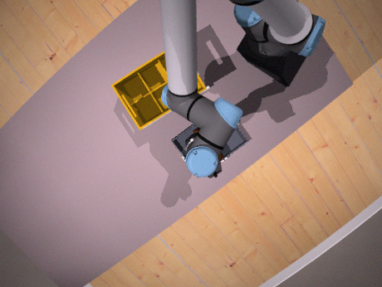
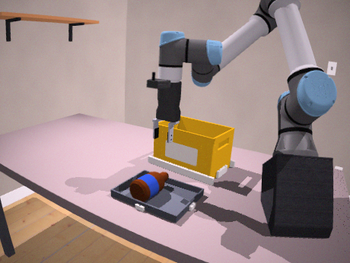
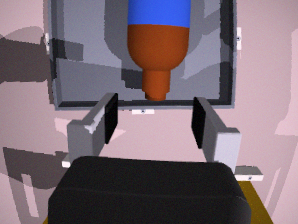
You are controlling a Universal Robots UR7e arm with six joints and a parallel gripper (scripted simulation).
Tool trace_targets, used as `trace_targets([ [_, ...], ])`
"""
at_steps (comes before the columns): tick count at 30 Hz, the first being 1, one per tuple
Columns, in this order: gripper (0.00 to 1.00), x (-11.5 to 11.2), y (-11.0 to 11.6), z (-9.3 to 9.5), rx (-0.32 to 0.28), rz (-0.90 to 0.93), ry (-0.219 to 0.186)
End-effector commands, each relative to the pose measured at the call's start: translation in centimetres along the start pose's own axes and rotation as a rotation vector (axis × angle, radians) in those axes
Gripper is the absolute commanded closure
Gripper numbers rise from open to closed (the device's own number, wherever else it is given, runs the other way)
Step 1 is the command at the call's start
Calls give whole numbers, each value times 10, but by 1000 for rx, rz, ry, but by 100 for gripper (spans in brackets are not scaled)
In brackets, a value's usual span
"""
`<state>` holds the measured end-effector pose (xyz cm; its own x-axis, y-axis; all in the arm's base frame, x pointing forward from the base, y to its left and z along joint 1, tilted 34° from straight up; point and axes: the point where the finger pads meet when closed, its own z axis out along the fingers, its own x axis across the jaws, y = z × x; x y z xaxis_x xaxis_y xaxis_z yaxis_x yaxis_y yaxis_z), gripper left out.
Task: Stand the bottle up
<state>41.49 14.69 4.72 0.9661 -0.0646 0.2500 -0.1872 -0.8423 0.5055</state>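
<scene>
— Where does the bottle (image 3: 158, 26) lie from the gripper (image 3: 157, 121)?

— In the wrist view it fills the upper centre of the frame, on its side in the grey tray (image 3: 63, 43). The gripper sits just below it in the picture, fingers spread as wide as they go, with nothing between them.

— And its long axis?

— It runs up and down the frame: neck pointing down toward the gap between the fingers, base toward the top edge. The fingers stand left and right of that line, so they straddle the neck's direction.

— How high is the gripper?

— Well above it. In the exterior view the gripper (image 2: 163, 133) hangs at centre frame, in front of the yellow crate (image 2: 213, 146), while the bottle (image 2: 148, 185) lies lower down. I judge a straight descent comes next.
</scene>
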Motion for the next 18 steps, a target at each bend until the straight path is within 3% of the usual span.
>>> trace_targets([
  [1,0,0,0,4,1,0,1],
  [10,0,0,0,19,1,0,1],
  [18,0,0,0,45,1,0,1],
])
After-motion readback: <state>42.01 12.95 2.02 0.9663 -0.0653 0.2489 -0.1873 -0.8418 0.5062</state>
